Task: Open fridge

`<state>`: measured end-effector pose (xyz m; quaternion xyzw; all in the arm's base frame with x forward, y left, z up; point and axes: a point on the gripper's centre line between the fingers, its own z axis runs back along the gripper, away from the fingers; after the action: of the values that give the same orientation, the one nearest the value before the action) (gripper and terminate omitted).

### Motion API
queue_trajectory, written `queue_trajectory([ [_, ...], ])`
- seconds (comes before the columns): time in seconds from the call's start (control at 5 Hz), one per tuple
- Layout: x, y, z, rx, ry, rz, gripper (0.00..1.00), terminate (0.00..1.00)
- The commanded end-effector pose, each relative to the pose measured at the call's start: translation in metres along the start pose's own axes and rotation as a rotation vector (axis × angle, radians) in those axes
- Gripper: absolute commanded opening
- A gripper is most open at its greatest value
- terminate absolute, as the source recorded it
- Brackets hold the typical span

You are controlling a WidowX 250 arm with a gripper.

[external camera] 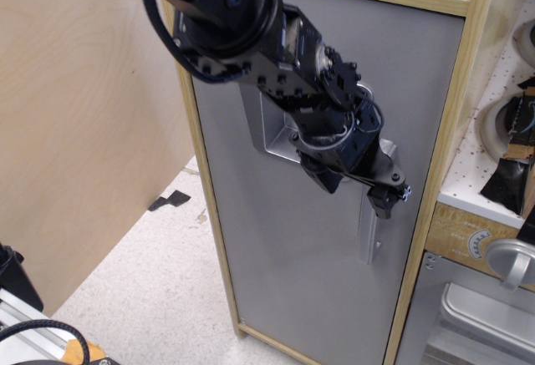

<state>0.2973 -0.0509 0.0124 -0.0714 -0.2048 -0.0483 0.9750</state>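
- Plywood panel (84, 131) stands at the left, beside the fridge (284, 265).
- Fridge: tall, light wood frame, flat grey door, silver recessed panel partly hidden behind my arm.
- Its silver handle (369, 231) runs vertically at the door's right edge.
- My gripper (386, 201) sits at the handle's upper part; whether my fingers are clamped, I cannot tell.

Big plywood panel (84, 123) leaning on the left, bit of black tape (171, 200) on the speckled floor (142, 298) beside it.
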Motion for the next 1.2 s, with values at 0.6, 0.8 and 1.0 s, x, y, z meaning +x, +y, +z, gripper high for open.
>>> queue_trajectory([
  [0.6, 0.043, 0.014, -0.015, 0.042, -0.092, 0.114, 0.00, 0.00],
  [0.8, 0.041, 0.012, -0.014, 0.041, -0.071, 0.122, 0.00, 0.00],
  [1.0, 0.023, 0.004, -0.007, 0.052, -0.031, 0.169, 0.00, 0.00],
])
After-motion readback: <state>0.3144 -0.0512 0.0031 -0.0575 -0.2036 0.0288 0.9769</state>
